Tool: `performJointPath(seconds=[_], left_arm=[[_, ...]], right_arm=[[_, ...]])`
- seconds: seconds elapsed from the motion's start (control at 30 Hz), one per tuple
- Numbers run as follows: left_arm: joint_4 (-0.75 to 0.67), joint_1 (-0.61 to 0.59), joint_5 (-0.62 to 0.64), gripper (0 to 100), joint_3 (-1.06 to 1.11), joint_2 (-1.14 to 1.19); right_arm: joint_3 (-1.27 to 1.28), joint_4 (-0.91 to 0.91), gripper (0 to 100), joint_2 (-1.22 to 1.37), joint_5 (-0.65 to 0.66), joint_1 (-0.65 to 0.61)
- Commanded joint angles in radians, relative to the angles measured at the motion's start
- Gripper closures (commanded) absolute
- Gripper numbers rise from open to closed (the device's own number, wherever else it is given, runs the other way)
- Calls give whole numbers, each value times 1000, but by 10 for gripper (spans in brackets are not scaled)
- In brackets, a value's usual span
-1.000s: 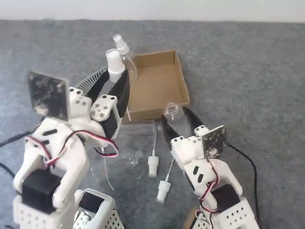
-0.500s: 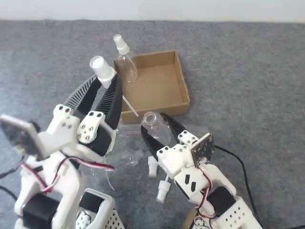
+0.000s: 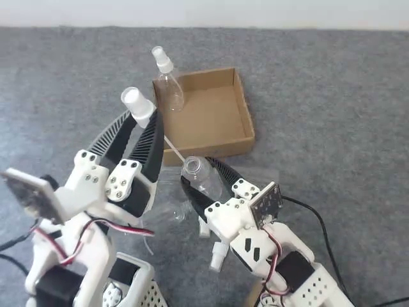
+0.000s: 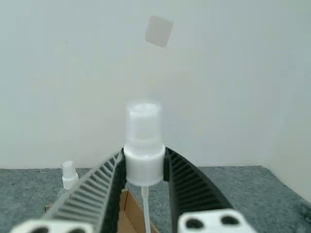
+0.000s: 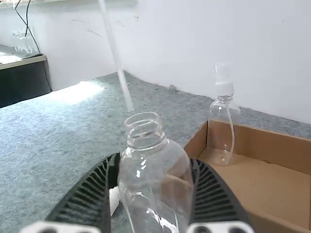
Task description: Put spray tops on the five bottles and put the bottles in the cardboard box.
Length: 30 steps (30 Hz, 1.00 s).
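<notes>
My left gripper (image 3: 139, 125) is shut on a white spray top (image 3: 137, 103) held in the air, its thin dip tube (image 3: 172, 149) slanting down toward the open bottle. The spray top (image 4: 144, 145) sits upright between the fingers in the left wrist view. My right gripper (image 3: 203, 180) is shut on a clear uncapped bottle (image 3: 199, 175), mouth up, in front of the cardboard box (image 3: 239, 109). The same bottle (image 5: 152, 175) has the tube's end (image 5: 116, 58) just above its mouth. A capped bottle (image 3: 167, 84) stands in the box's far left corner, also the capped bottle (image 5: 222, 116).
Two loose spray tops (image 3: 219, 254) lie on the grey carpet between the arms' bases, partly hidden by the right arm. More clear bottles (image 3: 172, 208) lie on the carpet between the arms. Open carpet extends to the right of the box.
The left gripper has carried the spray top away from the box toward the near left. The right gripper has brought the open bottle leftward, under the tube's end.
</notes>
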Motion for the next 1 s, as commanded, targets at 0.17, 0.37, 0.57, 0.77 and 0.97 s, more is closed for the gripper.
performJointPath(seconds=[0.17,0.37,0.57,0.77,0.97], left_arm=[[-32,68,6,988,24,-8],[-34,78,5,988,64,-8],[-25,87,-37,988,84,-9],[-11,87,-43,988,124,-9],[23,87,-43,988,150,-9]], right_arm=[[21,-33,965,-4,12,-35],[21,-33,965,-4,12,-31],[21,-24,965,-5,12,-30],[21,-22,965,-5,12,-28],[21,-22,965,-4,12,-18]])
